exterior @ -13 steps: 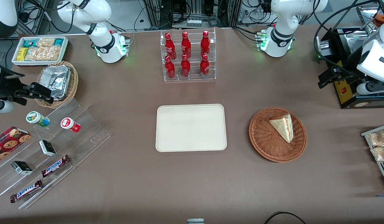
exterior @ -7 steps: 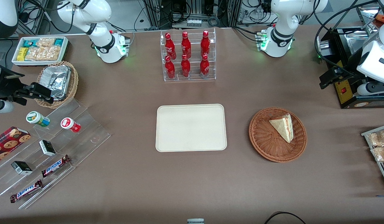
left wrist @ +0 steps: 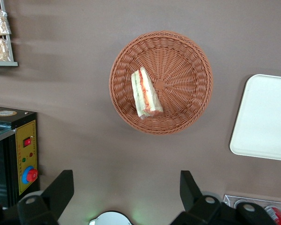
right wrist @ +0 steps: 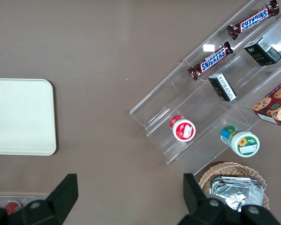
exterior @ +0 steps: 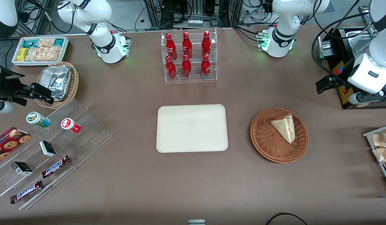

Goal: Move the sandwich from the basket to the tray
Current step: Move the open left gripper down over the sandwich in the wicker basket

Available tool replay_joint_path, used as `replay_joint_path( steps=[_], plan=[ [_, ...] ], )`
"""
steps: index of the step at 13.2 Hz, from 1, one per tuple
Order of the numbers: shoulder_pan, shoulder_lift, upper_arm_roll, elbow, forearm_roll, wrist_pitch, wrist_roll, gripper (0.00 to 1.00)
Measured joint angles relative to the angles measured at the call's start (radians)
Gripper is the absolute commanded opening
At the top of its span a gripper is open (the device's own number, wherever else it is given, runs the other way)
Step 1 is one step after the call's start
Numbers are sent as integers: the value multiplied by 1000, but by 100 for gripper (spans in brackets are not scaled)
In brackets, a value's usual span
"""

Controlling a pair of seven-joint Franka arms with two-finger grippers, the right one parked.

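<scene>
Sandwich: small triangular wedge of pale white bread with red and green filling (exterior: pixel 284 127) (left wrist: pixel 144 94), lying in the basket, off its centre toward the working arm's end.
Basket: wide shallow round reddish-brown wicker basket (exterior: pixel 268 143) (left wrist: pixel 187 75), on the brown bench (exterior: pixel 133 175), beside the tray, not touching it.
Tray: flat rectangular cream tray with rounded corners (exterior: pixel 192 128) (left wrist: pixel 264 119), mid-bench, nothing on it.
Gripper: left arm's gripper (left wrist: pixel 126 194), raised above the bench, farther from the front camera than the basket; fingers (left wrist: pixel 61 187) spread wide, holding nothing.
</scene>
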Motion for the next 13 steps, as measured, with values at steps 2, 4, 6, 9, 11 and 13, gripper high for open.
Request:
replay_joint_path(
  steps=[2,4,6,9,11,13],
  plan=[
    [-2,-4,0,-40,0,39,0,100],
    [-4,-25,-1,-113,0,115,0,100],
    [-4,-65,-1,-226,0,213,0,100],
    [-4,-108,1,-349,-1,288,0,100],
    [-4,-115,1,-377,-1,305,0,100],
    [-4,-116,2,-412,-1,348,-32,100]
  ],
)
